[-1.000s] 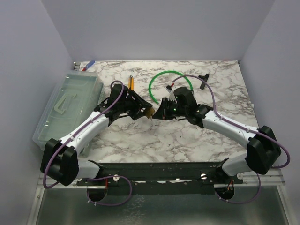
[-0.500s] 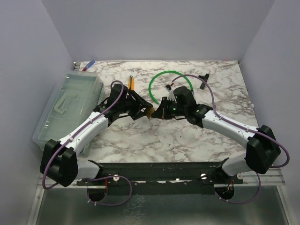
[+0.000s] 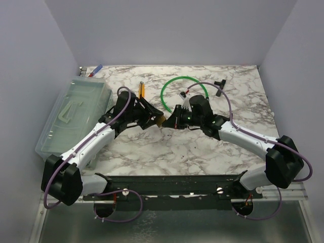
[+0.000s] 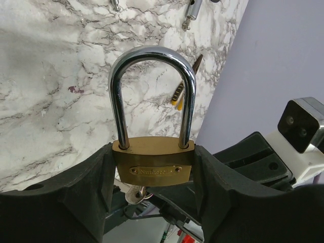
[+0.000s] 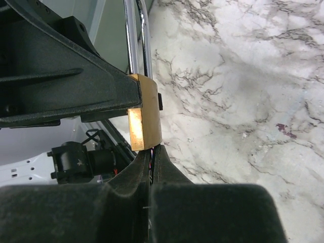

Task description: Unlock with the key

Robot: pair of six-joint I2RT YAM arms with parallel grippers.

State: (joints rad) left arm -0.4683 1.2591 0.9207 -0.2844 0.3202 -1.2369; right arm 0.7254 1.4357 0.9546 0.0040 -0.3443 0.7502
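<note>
A small brass padlock (image 4: 152,169) with a closed chrome shackle (image 4: 152,53) stands upright between the fingers of my left gripper (image 4: 153,157), held above the marble table. From its underside hangs the key (image 4: 132,195), a tiny silvery one whose round head shows just below the brass body. My right gripper (image 5: 152,150) has its jaws pressed together right under the padlock (image 5: 146,114), pinching the key's head. Seen from above, the left gripper (image 3: 156,120) and right gripper (image 3: 171,121) meet tip to tip at mid-table.
A clear plastic box (image 3: 76,114) lies along the left edge. Behind the grippers are a green cable loop (image 3: 177,81), a black T-shaped tool (image 3: 219,82), a yellow pencil-like stick (image 3: 142,89) and a small red and blue item (image 3: 95,71).
The right gripper's jaws have closed the last bit under the padlock. Both arms shifted only slightly; the padlock stays in the left gripper.
</note>
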